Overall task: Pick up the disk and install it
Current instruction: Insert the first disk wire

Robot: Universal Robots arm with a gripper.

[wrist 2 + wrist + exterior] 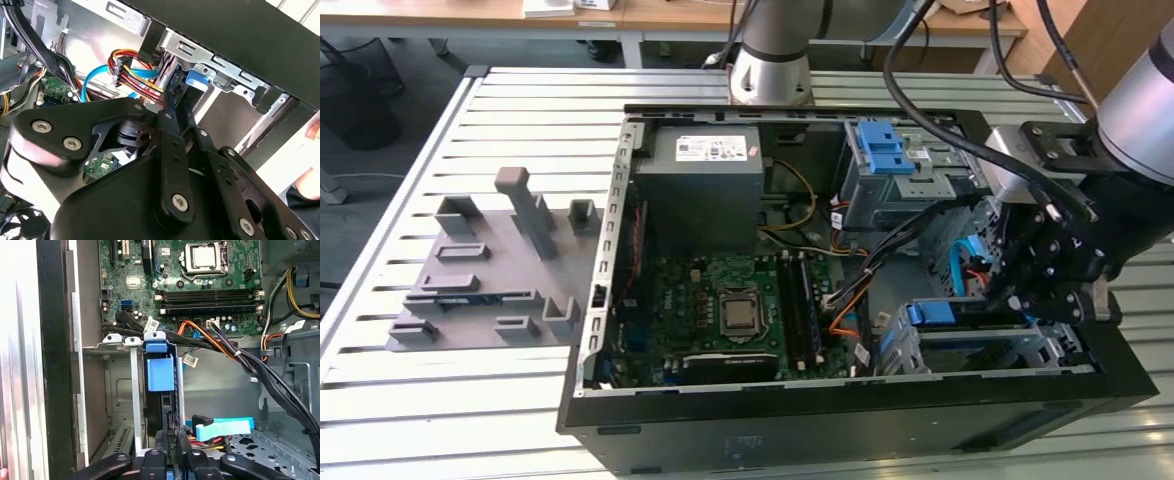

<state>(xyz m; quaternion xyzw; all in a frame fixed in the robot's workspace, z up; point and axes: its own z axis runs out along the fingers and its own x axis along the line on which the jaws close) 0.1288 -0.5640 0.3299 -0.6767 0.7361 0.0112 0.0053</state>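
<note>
Jaws pinch disk (160, 400) edge; exterior view: gripper (1047, 290) over bay.

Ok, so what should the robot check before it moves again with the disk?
1. Disk in the drive cage slot: ok, it stands on edge inside.
2. Disk pushed fully home: cannot tell.
3. Gripper lined up with the disk: ok, it sits right at the disk's end.
4. Cables clear of the gripper: not ok, the light blue cable lies close beside it.
5. People clear: not ok, what looks like a hand is just outside the case.
</note>
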